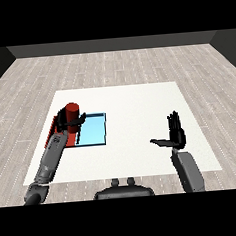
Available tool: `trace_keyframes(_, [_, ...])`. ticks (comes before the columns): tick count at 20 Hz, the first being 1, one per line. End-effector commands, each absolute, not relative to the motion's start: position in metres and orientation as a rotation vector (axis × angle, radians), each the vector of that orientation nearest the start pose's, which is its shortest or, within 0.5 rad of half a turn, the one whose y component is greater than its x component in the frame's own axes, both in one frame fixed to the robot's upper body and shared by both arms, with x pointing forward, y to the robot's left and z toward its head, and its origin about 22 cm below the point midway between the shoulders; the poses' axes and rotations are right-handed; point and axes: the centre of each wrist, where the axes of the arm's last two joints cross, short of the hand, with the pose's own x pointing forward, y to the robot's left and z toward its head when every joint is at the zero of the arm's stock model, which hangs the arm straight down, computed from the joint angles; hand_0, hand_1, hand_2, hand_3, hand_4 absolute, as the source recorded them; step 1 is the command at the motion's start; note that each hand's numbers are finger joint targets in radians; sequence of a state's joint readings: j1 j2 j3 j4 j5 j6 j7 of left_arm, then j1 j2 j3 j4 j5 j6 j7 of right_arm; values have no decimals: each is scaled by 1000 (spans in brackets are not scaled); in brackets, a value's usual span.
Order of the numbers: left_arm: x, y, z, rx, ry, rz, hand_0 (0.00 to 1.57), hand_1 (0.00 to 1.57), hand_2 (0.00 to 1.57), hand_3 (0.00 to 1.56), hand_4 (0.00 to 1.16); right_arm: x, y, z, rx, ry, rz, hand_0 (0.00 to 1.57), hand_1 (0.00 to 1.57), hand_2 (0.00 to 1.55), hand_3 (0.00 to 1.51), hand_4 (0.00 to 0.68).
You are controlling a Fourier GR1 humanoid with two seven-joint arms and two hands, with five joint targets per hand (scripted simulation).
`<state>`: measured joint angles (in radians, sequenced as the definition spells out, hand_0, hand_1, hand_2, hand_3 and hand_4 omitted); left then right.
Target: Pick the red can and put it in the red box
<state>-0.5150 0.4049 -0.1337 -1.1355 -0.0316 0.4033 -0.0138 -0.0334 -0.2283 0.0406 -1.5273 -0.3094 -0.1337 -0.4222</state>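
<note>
Two smooth grey tubular forearms, one at lower left [49,163] and one at lower right [187,170] of the frame, each end in a black left hand [69,123] and right hand [176,134] with slender fingers, surface detail seemingly plain.

White table [139,103] sitting mid-room, filling the centre. Pale grey wood-plank floor [116,65] spreading around it toward 12, 3 and 9 o'clock, boards running lengthwise. Dark grey wall [112,44] closing off the far end at 12 o'clock. Even, soft light falling throughout, casting only faint shadows.
</note>
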Motion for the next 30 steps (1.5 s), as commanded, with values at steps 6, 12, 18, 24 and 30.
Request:
trace_keyframes(6, [364,354,9,744,-1388,-108,1571,1571,1566,1485,1091,259,-279,-11,-76,-1970,-126,0,0,0,0,0])
trace_keyframes(12, [364,370,-14,873,-1174,-116,1395,1395,1435,1432,1046,277,-277,15,-64,-2030,-81,0,0,0,0,0])
trace_keyframes(18, [338,376,-52,906,-997,-132,635,635,668,139,684,253,-266,12,-72,-2070,-80,0,0,0,0,0])
trace_keyframes(24, [347,379,-41,782,-960,-138,714,714,696,0,505,256,-275,18,-29,-2089,-95,0,0,0,0,0])
trace_keyframes(30, [345,389,-38,847,-813,-332,0,0,0,0,0,246,-276,4,-23,-2102,-67,0,0,0,0,0])
